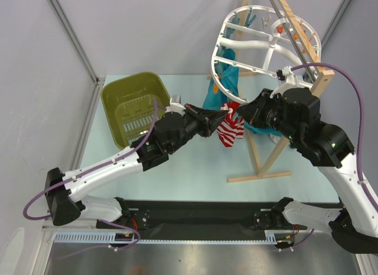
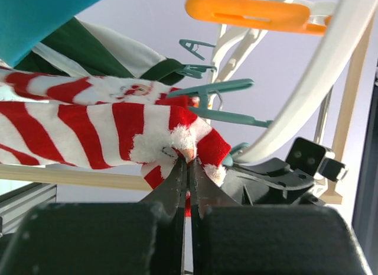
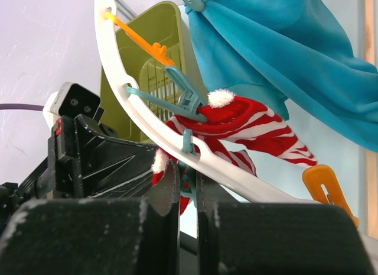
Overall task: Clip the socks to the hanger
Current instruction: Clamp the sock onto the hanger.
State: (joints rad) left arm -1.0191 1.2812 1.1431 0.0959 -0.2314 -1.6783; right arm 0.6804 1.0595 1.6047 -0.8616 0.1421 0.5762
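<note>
The white oval hanger [image 1: 269, 45] hangs from the wooden stand. A red-and-white striped sock [image 1: 230, 130] hangs below its near rim. My left gripper [image 1: 222, 116] is shut on this sock's fluffy edge [image 2: 177, 146] and holds it up under the rim [image 2: 322, 80]. My right gripper [image 1: 240, 114] is shut on a teal clip [image 3: 190, 175] that hangs from the rim [image 3: 139, 106], right beside the left gripper's fingers [image 3: 112, 162]. A second striped sock with a white pompom [image 3: 248, 122] sits in another teal clip [image 3: 186, 97].
An olive-green basket [image 1: 133, 106] stands at the back left. The wooden stand [image 1: 298, 32] and its foot [image 1: 260, 176] are on the right. Teal cloths [image 1: 227, 80] and a dark green cloth [image 2: 82, 41] hang from the hanger. Orange clips [image 2: 251, 12] sit on the rim.
</note>
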